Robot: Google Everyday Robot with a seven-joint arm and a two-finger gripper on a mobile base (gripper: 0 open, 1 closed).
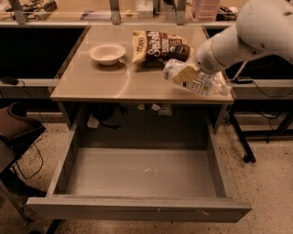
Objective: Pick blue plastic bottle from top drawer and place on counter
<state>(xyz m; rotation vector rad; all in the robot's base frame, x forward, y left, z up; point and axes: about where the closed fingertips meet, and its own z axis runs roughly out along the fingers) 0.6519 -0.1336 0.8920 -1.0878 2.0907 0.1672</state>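
The blue plastic bottle (pixel 198 81) is a clear bottle with a pale label, tilted on its side with its white cap to the right. It is at the right part of the beige counter (pixel 105 82), low over the surface or touching it; I cannot tell which. My gripper (pixel 185 73) is shut on it, with a tan finger (pixel 187 72) across its body near the base. The white arm comes in from the upper right. The top drawer (pixel 137 209) is pulled wide open below the counter. Its grey floor (pixel 137 171) holds nothing.
A white bowl (pixel 106 52) sits at the back left of the counter. A brown-and-yellow snack bag (pixel 158 45) lies at the back middle, just behind the bottle. A cluttered shelf with metal posts (pixel 114 10) runs behind. A dark chair (pixel 18 132) stands at the left.
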